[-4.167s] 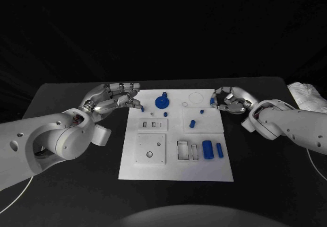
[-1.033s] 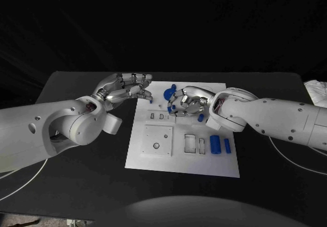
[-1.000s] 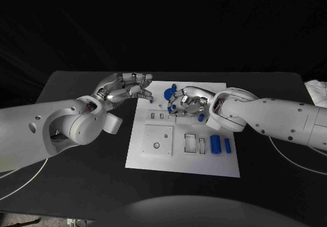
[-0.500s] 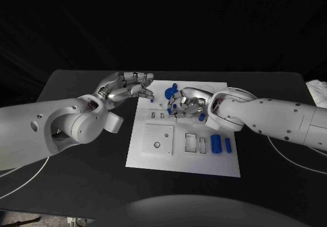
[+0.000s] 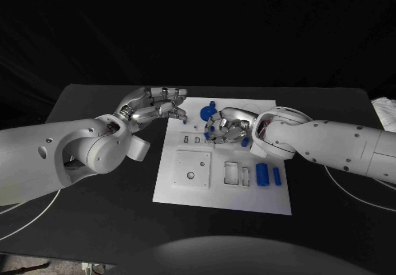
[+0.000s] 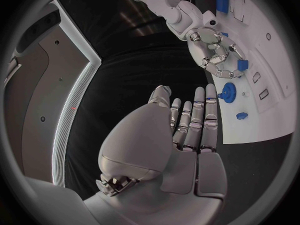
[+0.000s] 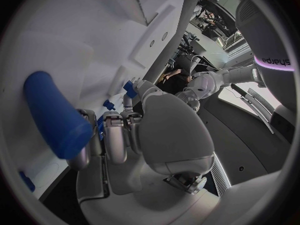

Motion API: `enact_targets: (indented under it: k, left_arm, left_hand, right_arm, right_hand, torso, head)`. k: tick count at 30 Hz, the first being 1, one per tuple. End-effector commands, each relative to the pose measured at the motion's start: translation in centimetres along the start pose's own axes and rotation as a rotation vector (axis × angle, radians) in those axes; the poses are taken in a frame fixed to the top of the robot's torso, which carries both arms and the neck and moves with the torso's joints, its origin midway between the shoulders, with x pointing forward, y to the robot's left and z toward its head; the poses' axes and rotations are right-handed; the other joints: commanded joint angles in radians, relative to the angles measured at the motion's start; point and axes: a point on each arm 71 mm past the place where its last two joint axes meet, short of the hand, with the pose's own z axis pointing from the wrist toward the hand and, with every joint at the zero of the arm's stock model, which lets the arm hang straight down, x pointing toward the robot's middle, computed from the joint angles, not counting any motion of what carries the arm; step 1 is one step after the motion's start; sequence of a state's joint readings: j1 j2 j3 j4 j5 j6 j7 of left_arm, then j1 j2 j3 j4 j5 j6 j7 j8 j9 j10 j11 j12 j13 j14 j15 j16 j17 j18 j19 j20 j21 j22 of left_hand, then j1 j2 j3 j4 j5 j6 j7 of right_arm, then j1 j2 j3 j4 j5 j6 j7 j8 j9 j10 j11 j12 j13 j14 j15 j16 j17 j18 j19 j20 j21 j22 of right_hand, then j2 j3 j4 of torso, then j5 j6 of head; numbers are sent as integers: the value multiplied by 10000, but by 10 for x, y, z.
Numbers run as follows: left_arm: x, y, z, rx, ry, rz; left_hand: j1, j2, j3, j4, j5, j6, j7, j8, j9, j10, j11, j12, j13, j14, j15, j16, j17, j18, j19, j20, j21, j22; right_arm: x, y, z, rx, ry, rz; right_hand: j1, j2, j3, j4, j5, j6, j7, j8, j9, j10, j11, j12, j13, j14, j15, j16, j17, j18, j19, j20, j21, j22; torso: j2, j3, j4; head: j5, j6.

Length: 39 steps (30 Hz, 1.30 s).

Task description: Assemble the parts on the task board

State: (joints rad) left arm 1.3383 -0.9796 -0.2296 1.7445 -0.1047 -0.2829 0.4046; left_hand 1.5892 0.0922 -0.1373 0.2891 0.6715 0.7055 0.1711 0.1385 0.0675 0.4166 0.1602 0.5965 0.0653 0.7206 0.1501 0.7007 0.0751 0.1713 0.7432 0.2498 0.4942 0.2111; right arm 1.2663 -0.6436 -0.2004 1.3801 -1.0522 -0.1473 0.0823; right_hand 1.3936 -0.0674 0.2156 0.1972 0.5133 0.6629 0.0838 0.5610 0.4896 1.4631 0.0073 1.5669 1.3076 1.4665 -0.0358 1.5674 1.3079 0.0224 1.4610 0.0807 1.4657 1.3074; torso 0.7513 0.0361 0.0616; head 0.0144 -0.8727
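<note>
The white task board [image 5: 221, 195] lies in the middle of the black table. My right hand [image 5: 228, 126] hovers over the board's far middle and pinches a blue peg [image 7: 55, 114] in its fingertips; the peg's end [image 5: 209, 135] pokes out below the fingers, just above the small slots [image 5: 191, 140]. A blue gear [image 5: 206, 109] stands just beyond it. My left hand [image 5: 157, 106] hangs at the board's far left corner with nothing in it, its fingers [image 6: 195, 120] stretched out side by side. A small blue piece [image 5: 183, 120] lies just by it.
Two blue cylinders [image 5: 262, 173] lie side by side on the board's right, next to two rectangular slots [image 5: 232, 172]. A square plate with a hole [image 5: 191, 170] sits at the near left. Another blue piece [image 5: 245, 143] lies beside the right wrist. A white cloth [image 5: 384, 109] lies at the table's right edge.
The right hand has come from the board's far right edge to over its far middle, carrying a blue peg. Over the last second it has barely shifted. The left hand has stayed put.
</note>
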Motion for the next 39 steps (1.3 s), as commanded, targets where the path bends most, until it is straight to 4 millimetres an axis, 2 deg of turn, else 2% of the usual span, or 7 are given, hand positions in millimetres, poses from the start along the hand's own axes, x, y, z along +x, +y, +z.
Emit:
enact_targets:
  k: [1, 17, 39]
  left_arm:
    - [2, -1, 1, 79, 135, -14]
    - [2, -1, 1, 55, 140, -15]
    - [2, -1, 1, 23, 152, -18]
  left_hand:
    - [109, -14, 62, -23, 37, -26, 8, 37, -10, 7, 58, 53, -12, -58, -8, 35, -14, 37, -85, -5, 34, 15]
    - [109, -14, 62, -23, 37, -26, 8, 37, -10, 7, 58, 53, -12, -58, -8, 35, -14, 37, -85, -5, 34, 15]
    - [109, -14, 62, -23, 37, -26, 8, 37, -10, 7, 58, 53, -12, -58, -8, 35, -14, 37, -85, -5, 34, 15]
  right_arm:
    - [3, -1, 0, 68, 268, -146]
    - [3, -3, 0, 155, 349, -150]
    - [4, -2, 1, 55, 440, -197]
  right_hand:
    - [51, -76, 9, -53, 37, -10, 36, -37, -15, 1077, 74, 39, 2632, 1043, 82, 34, 2629, 125, -50, 42, -72, 2170]
    - [11, -105, 27, -113, -17, -95, 31, -143, -68, 1077, 77, 39, 2632, 1043, 88, 34, 2629, 139, -98, 51, -119, 2153]
    - [-110, -135, 55, -266, -421, -414, 5, -452, -222, 1077, 74, 39, 2632, 1043, 96, 34, 2629, 143, -116, 65, -139, 2149]
  torso:
    - [2, 5, -3]
    - [9, 6, -1]
    - [8, 5, -2]
  head:
    - [-10, 1]
    - [-13, 1]
    - [-35, 1]
